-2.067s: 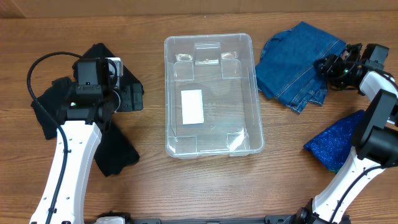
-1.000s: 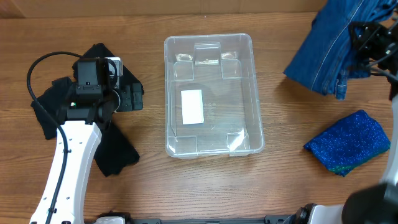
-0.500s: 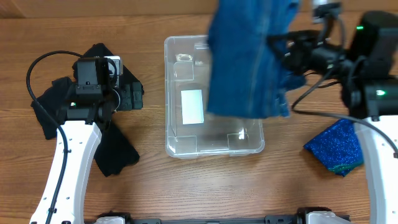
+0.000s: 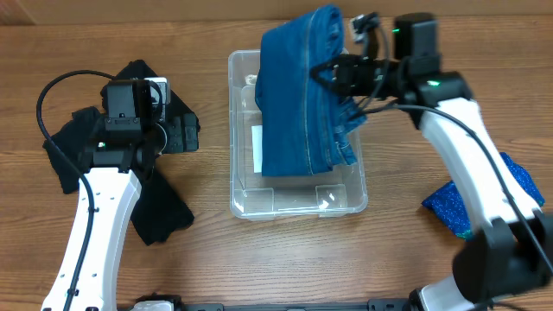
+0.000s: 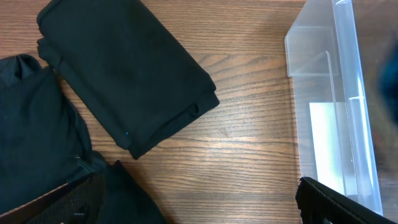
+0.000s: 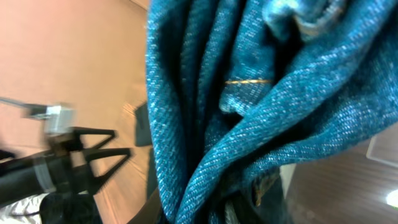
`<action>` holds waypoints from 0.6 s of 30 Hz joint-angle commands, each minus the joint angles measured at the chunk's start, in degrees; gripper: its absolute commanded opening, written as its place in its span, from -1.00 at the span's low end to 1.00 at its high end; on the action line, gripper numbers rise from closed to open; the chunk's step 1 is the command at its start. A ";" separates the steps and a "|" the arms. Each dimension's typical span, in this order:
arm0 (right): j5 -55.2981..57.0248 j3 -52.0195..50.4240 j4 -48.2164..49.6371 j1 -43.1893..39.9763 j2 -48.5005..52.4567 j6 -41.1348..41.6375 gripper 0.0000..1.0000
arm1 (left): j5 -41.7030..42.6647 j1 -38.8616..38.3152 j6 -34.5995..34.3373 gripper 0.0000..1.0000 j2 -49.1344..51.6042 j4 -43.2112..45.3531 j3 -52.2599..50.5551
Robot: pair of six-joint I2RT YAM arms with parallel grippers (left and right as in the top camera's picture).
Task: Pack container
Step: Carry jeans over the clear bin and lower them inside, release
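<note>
- Wooden tabletop, brown grain.
- Clear container sits at its middle.
- Black clothing lies folded at the left.
- Glittery blue cloth lies at the right.

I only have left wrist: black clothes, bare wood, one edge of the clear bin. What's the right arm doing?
Observer: The right gripper is holding a denim garment up over the container.
Operator: Is it in the bin?
Observer: Not settled. Overhead shows it hanging across most of the container, and only the near end and a strip along the left side are uncovered. I can't tell how low it reaches.
Operator: Are the jaws visible on right wrist?
Observer: No. That view is mostly filled with bunched denim, which hides the jaws.
Operator: Anything else on that side?
Observer: A glittery blue cloth lies on the table, partly under the right arm.
</note>
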 commanded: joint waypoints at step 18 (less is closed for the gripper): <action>17.51 1.42 -3.04 6.19 3.87 6.32 0.36 | -0.39 -0.33 0.07 1.00 0.17 1.33 1.60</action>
